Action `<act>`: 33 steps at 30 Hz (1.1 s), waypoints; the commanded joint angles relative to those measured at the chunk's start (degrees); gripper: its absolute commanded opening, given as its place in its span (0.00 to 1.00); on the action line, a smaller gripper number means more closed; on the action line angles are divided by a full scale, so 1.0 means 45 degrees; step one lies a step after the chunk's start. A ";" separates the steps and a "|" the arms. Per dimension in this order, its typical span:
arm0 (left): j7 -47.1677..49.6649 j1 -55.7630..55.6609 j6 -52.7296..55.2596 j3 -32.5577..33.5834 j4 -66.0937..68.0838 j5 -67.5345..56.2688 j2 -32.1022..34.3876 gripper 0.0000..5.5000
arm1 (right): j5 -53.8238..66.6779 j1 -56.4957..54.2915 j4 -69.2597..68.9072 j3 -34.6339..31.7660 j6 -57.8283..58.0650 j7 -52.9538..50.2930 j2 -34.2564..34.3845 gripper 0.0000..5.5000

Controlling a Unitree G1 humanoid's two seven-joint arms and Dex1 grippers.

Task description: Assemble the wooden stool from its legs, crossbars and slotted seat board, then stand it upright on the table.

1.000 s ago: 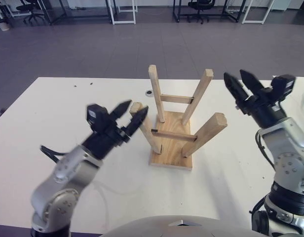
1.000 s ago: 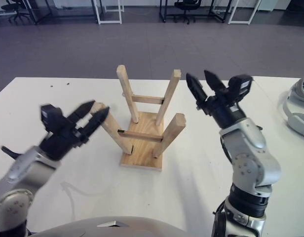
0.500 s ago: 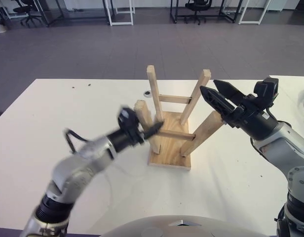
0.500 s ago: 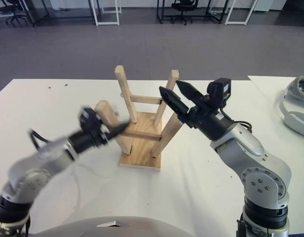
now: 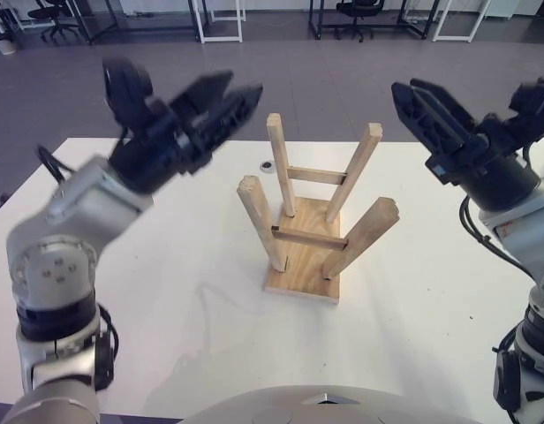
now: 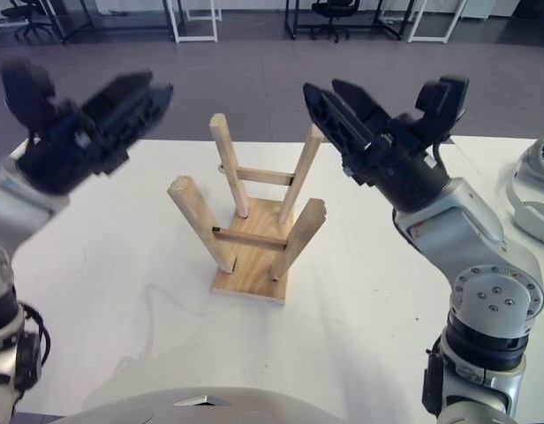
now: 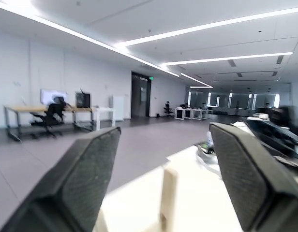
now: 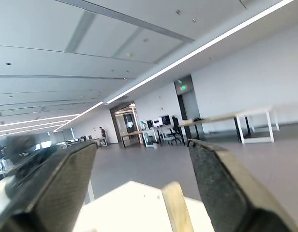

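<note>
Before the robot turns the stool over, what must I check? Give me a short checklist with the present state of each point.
1. Four legs set in the seat board: ok, all stand up from it.
2. Far crossbar and near crossbar in place: ok, each joins two legs.
3. Stool upright: not ok, it rests on its seat board, legs up.
4. Left gripper free: ok, fingers open, empty.
5. Right gripper free: ok, fingers open, empty.
6. Joints tight: cannot tell.

Counted were: 1 upturned pale wooden stool (image 5: 307, 231) | 4 square wooden legs (image 5: 261, 223) | 2 thin wooden crossbars (image 5: 316, 177) | 1 flat wooden seat board (image 5: 300, 286) | 1 white surface (image 5: 157, 230) | 1 white headset (image 6: 532, 190) | 1 small grey round object (image 5: 268, 165)
</note>
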 commanded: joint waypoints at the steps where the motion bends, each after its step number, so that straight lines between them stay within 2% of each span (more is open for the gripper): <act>1: -0.0309 -0.1960 0.0731 -0.1419 0.1442 0.1097 -0.0415 0.62 | 0.1025 -0.1269 0.0086 0.0002 -0.0267 -0.0247 -0.0232 0.63; 3: -0.0398 -0.0855 0.0869 -0.1950 0.1323 0.1503 -0.0818 0.62 | 0.1075 -0.0265 -0.0054 0.0305 -0.0089 -0.0435 -0.0048 0.63; 7: -0.0893 0.4938 0.0098 -0.5371 0.0890 0.5237 -0.0850 0.62 | -0.2188 0.4295 -0.0299 0.2738 0.0751 -0.0619 0.0173 0.63; 9: -0.0975 0.5567 -0.0184 -0.5992 0.1238 0.5669 -0.1378 0.62 | -0.2659 0.4216 -0.0243 0.3045 0.0486 -0.0700 0.0539 0.63; 11: -0.0997 0.4327 -0.0260 -0.5485 0.0892 0.4877 -0.1932 0.62 | -0.2657 0.3548 -0.0142 0.2889 0.0196 -0.0540 0.0601 0.63; 15: -0.0374 0.1473 -0.0450 -0.3502 0.0454 0.3152 -0.2601 0.62 | -0.1864 0.2218 -0.0133 0.2097 -0.0365 -0.0265 0.0618 0.63; 19: -0.0011 -0.1275 -0.0140 -0.0630 0.0461 0.1035 -0.1463 0.62 | 0.1804 0.0229 0.0903 -0.0412 -0.1633 -0.0453 0.0536 0.63; 22: -0.0118 -0.1506 0.0185 0.0289 0.0520 0.0656 -0.0636 0.62 | 0.2087 0.0269 0.0884 -0.0732 -0.1393 -0.0091 -0.0016 0.63; 23: -0.0151 -0.0957 0.0348 0.0134 0.0192 0.0826 -0.0542 0.62 | 0.1665 0.0883 0.0576 -0.0425 -0.1106 0.0229 -0.0116 0.63; 25: -0.0435 0.1127 0.0524 -0.1134 -0.0769 0.2170 -0.0440 0.62 | -0.0206 0.2968 0.0186 0.0719 -0.0532 0.1218 -0.0311 0.63; 27: -0.0487 0.3816 0.0225 -0.3542 -0.0533 0.3990 -0.1282 0.62 | -0.3521 0.4937 0.0611 0.2872 -0.0497 0.2170 -0.0642 0.63; 29: -0.0801 0.5395 -0.0440 -0.5500 0.0316 0.5752 -0.1939 0.62 | -0.4934 0.5466 0.1118 0.3573 -0.0938 0.2651 -0.0215 0.63; 31: -0.0926 0.5413 -0.0967 -0.5164 0.0594 0.6101 -0.2174 0.62 | -0.3722 0.4560 0.0970 0.2718 -0.1371 0.2594 0.0326 0.63; 33: -0.0895 0.4470 -0.1178 -0.3964 0.0492 0.5515 -0.2190 0.62 | -0.2196 0.3697 0.0545 0.1822 -0.1637 0.2446 0.0444 0.63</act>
